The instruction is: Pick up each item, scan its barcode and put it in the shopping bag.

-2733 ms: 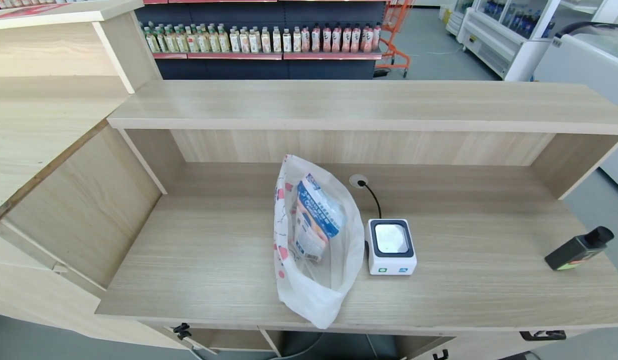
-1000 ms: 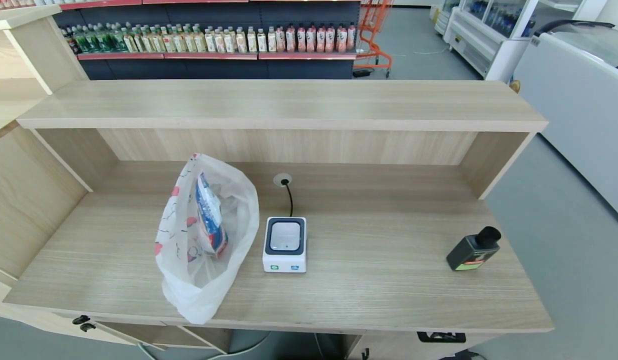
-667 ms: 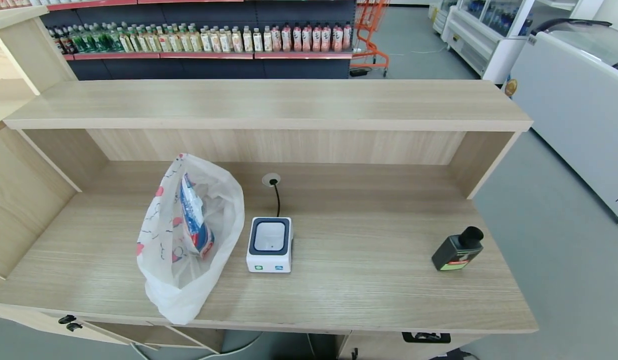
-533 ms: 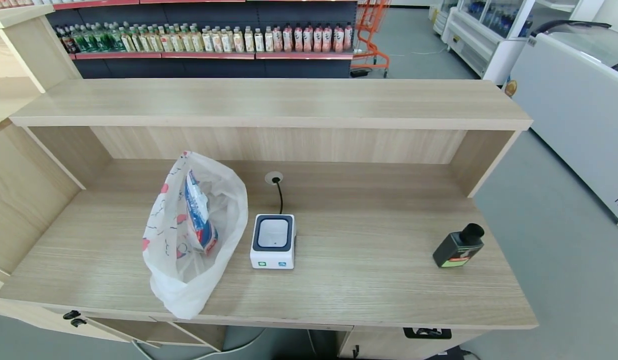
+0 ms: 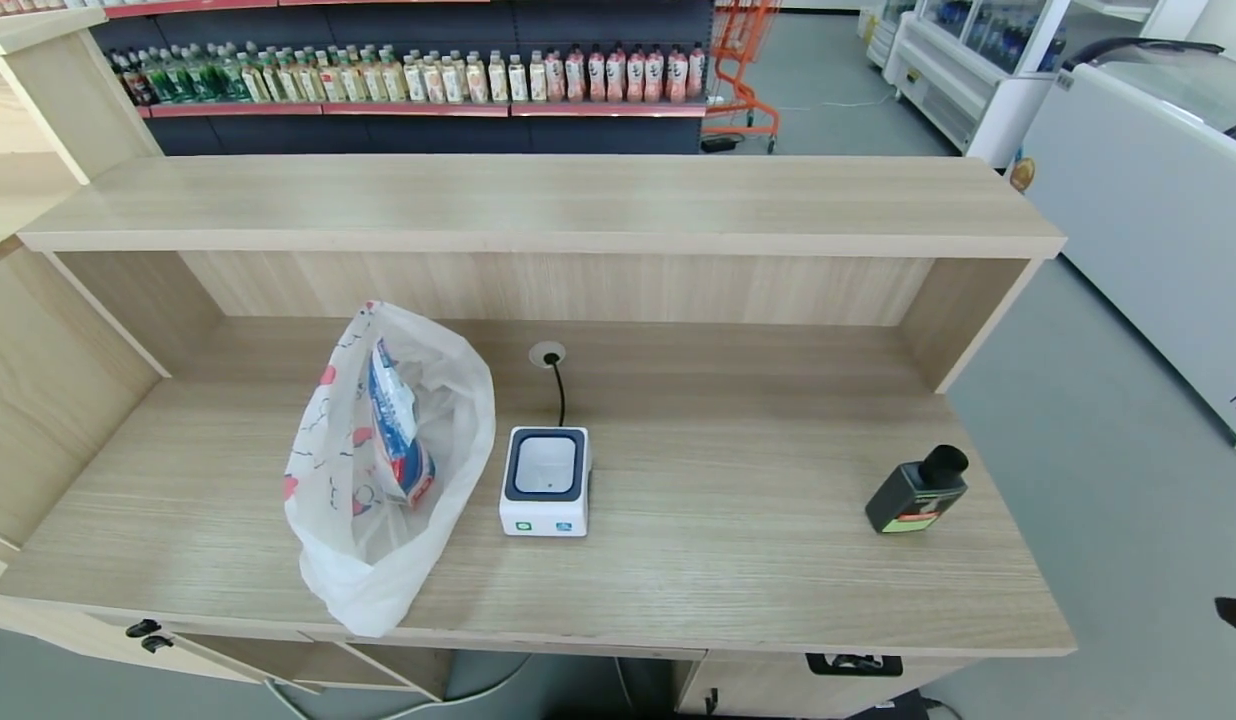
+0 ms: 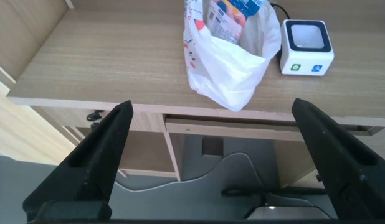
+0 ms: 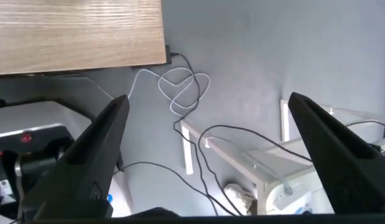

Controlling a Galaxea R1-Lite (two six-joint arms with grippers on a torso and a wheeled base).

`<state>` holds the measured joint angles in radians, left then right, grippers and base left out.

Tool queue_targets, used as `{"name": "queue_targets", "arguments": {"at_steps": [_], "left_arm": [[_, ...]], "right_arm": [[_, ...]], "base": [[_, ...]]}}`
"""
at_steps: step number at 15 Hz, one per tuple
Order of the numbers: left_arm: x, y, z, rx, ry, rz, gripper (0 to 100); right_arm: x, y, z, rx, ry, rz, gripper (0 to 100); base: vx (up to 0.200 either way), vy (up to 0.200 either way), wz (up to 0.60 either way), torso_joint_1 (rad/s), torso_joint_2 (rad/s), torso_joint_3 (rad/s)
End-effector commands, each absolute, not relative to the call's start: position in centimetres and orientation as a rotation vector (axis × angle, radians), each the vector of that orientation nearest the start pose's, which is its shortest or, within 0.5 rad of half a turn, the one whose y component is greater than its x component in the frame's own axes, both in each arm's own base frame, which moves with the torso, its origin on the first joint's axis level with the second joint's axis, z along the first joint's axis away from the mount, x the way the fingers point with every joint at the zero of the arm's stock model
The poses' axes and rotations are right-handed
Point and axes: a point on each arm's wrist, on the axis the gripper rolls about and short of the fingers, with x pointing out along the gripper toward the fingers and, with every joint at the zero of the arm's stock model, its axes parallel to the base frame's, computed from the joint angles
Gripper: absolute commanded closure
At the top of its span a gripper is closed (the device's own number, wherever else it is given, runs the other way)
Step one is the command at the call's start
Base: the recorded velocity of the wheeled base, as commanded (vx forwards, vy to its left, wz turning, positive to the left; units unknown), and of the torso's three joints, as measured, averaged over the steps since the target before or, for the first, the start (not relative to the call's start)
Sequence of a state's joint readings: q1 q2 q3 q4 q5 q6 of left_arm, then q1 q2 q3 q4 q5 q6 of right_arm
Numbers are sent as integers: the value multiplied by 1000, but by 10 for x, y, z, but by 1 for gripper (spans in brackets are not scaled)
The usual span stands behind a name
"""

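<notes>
1 bottle (image 5: 914, 492) not bagged yet: dark, black cap, on the tabletop (image 5: 738, 560) near its right end and about midway between the front and back edges. It is nearer the right hand than the left, well apart from both.

Right hand (image 7: 209, 101): 2 fingers spread wide, holding nothing. It is off the tabletop, out past the right-end corner, over the floor (image 7: 261, 50). Loose cables (image 7: 180, 93) lie on the floor beyond its fingertips.

Left hand (image 6: 211, 111): fingers wide too, empty. It hangs out in front of the tabletop's front edge. The shopping bag (image 5: 358, 590) is ahead of it, roughly in line with the gap between its fingers, well apart.

Bag: white with red print, mouth open, lying on the left half of the tabletop. 1 packet (image 5: 393, 425), blue and white, leans inside it.

Scanner (image 5: 544, 482): white box, dark-framed window facing up, just beside the bag on the side toward the right hand. I can't tell if they touch. Its cord (image 5: 559, 390) runs away from both hands to a round hole in the tabletop by the back panel.

Farther beyond: raised wooden ledge (image 5: 538, 200), then a store shelf of drinks (image 5: 428, 78).
</notes>
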<state>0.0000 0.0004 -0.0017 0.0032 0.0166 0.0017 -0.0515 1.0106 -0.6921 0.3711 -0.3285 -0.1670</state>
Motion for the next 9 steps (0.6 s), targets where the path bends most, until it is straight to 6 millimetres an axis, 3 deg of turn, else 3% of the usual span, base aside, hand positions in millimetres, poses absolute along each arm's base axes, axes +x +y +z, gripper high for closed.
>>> {"name": "queue_targets", "arguments": {"at_steps": [1,4,9], "left_arm": [[-23,0,76,2,2,17,0],[-23,0,76,2,2,17,0],[-23,0,76,2,2,17,0]], "right_arm": [[167,-17,192,-300,870,-291,0],[190,-21,177,-327,956,-283,0],[227,-27,162,-381,898,-301,0]], "base": [[0,0,0,0,0,0],[0,0,0,0,0,0],[0,0,0,0,0,0]]}}
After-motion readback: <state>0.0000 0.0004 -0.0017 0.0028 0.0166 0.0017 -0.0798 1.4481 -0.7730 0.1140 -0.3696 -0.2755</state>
